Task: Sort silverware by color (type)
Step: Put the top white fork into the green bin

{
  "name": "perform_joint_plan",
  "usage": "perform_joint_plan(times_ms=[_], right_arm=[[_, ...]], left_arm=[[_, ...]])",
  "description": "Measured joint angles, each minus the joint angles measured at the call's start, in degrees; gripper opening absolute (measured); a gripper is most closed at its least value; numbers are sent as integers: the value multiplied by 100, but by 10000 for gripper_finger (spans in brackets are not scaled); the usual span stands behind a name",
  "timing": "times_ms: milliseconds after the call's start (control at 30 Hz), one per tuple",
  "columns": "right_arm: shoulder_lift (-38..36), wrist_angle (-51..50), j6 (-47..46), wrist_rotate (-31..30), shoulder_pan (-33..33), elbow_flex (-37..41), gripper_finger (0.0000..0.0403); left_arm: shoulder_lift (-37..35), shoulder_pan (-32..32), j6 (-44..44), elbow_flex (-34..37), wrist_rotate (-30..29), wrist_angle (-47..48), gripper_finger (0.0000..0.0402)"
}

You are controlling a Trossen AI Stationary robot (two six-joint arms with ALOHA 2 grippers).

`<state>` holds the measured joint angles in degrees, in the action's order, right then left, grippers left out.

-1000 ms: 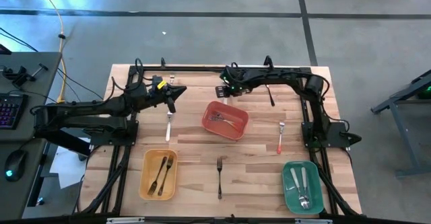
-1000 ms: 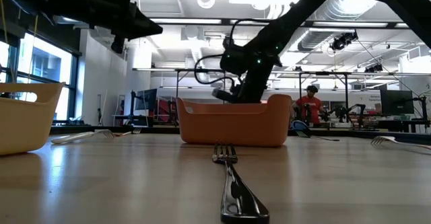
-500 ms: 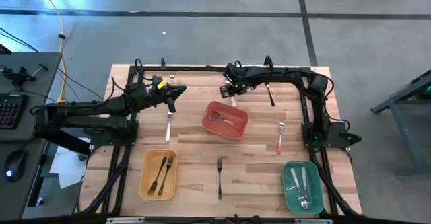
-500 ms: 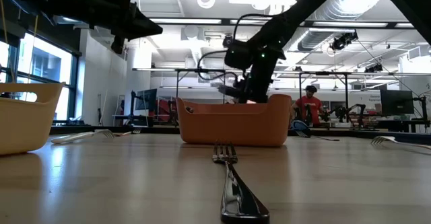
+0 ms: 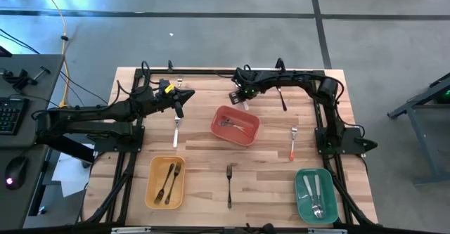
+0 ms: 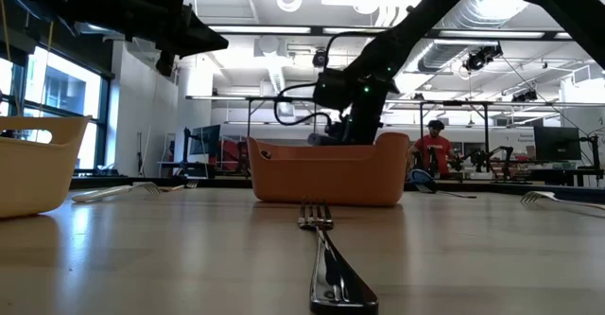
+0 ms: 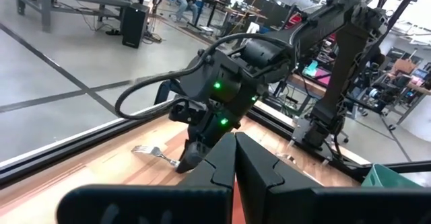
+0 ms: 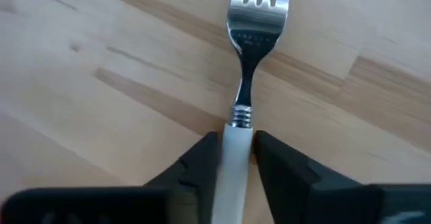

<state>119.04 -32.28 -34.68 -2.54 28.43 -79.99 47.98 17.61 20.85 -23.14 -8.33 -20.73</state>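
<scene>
Picking step in hand: right gripper (image 8: 234, 150), near the table's (image 5: 204, 146) far edge behind the red bin (image 5: 235, 125), is closing on a white-handled fork (image 8: 246, 62) lying on the wood. Next, lift it toward the green bin (image 5: 315, 195). Left gripper (image 5: 179, 100) waits, fingers together and empty.

Right pincer (image 8: 232, 158) low, left pincer (image 7: 234, 158) closed

Right gripper (image 8: 234, 158) is sitting low over the table (image 8: 101, 62), fingers (image 8: 195, 160) closing on either side of a fork (image 8: 244, 83). They're touching its white handle just below the metal neck. Fork is lying flat, tines pointing away from the gripper.
</scene>
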Motion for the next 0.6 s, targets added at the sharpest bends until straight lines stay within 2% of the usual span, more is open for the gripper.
perform_joint_plan(times_ms=[200, 367, 600], right_arm=[[-29, -173, 333, 452, 109, -8, 14], [-306, -654, 235, 706, 170, 63, 22], [-1205, -1228, -27, 423, -19, 40, 7]], left_arm=[[0, 4, -150, 0, -103, -1, 0], [-1, 6, -336, 0, -234, -2, 0], [-126, 177, -547, 0, 27, 97, 0]])
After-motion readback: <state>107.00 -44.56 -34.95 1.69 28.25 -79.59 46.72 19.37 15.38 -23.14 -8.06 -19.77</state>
